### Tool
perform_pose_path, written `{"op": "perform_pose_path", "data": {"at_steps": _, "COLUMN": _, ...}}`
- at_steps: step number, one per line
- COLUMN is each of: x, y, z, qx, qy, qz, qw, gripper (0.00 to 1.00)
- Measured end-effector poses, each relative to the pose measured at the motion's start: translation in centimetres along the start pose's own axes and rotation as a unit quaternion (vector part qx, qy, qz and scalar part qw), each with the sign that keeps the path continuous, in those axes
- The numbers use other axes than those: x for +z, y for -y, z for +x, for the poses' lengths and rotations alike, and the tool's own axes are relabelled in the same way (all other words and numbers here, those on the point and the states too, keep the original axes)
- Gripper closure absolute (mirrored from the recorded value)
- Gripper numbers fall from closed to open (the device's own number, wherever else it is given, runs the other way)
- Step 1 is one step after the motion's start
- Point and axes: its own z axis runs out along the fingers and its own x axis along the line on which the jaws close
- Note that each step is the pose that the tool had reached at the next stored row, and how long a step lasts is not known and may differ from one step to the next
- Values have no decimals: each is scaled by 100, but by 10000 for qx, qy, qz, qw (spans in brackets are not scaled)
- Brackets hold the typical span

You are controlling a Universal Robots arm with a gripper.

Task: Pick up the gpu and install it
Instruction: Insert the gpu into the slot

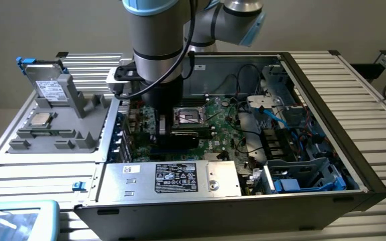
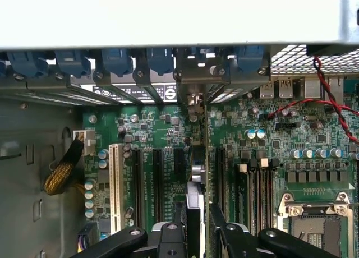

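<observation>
My gripper (image 1: 165,131) is lowered inside the open computer case (image 1: 354,165), over the green motherboard (image 1: 223,138). It is shut on the gpu (image 1: 187,134), whose dark cooler block shows beside the fingers. In the wrist view the gpu (image 2: 195,210) stands edge-on between my two black fingers (image 2: 171,235), running toward the case's rear wall. Its silver end bracket (image 2: 193,81) sits at the row of blue slot clips (image 2: 160,59). The card hangs in line with the black expansion slots (image 2: 156,185) on the motherboard (image 2: 146,129); whether it touches a slot is hidden.
A white slot (image 2: 116,185) lies beside the black ones, and the open CPU socket (image 2: 317,216) is on the other side. Red wires (image 2: 331,101) and blue cables (image 1: 273,115) run nearby. A silver power supply (image 1: 173,178) fills the case front. A grey fixture (image 1: 62,105) at the exterior view's left holds a square CPU chip (image 1: 42,119).
</observation>
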Motion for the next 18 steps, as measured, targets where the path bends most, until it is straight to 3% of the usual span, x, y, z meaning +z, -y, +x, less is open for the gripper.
{"op": "perform_pose_path", "data": {"at_steps": 12, "x": 12, "y": -17, "z": 22, "qx": 2, "qy": -3, "qz": -10, "qw": 10000, "gripper": 73}}
{"op": "perform_pose_path", "data": {"at_steps": 18, "x": 41, "y": -18, "z": -27, "qx": 1, "qy": -2, "qz": -9, "qw": 10000, "gripper": 73}}
